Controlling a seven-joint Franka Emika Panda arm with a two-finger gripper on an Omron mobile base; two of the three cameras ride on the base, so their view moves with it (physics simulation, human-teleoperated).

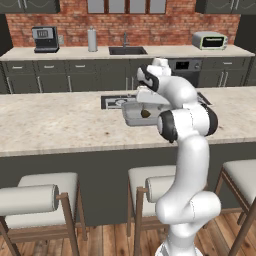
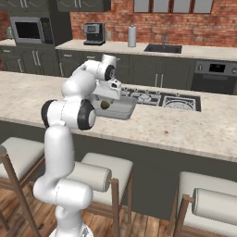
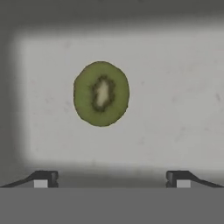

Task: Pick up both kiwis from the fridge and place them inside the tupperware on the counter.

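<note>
In the hand view we see the gripper (image 3: 111,178) with its jaws spread wide and nothing between them, the two dark fingertips (image 3: 43,178) standing far apart at the bottom of the frame. Directly ahead of the released jaws lies one kiwi (image 3: 101,93), showing a green cut face with a pale core, resting free on the pale floor of the tupperware (image 3: 183,113); the darker walls of the tray border that floor at the top and left of the view. In the left base view we see the same kiwi (image 1: 145,113) as a small dark shape inside the grey tupperware (image 1: 131,118), with the gripper (image 1: 146,98) poised just above it. In the right base view the kiwi (image 2: 105,105) again sits in the tupperware (image 2: 121,111), below the hand. The tray stands on the counter (image 1: 60,125), a beige speckled island top, just in front of the black cooktop (image 2: 162,99) set into that surface. We can make out only one kiwi in the tray. Stools (image 1: 42,197) stand along the near side of the island. On the back counter we see a coffee machine (image 1: 45,39), a sink (image 1: 127,50) and a toaster oven (image 1: 210,40) against the brick wall.
</note>
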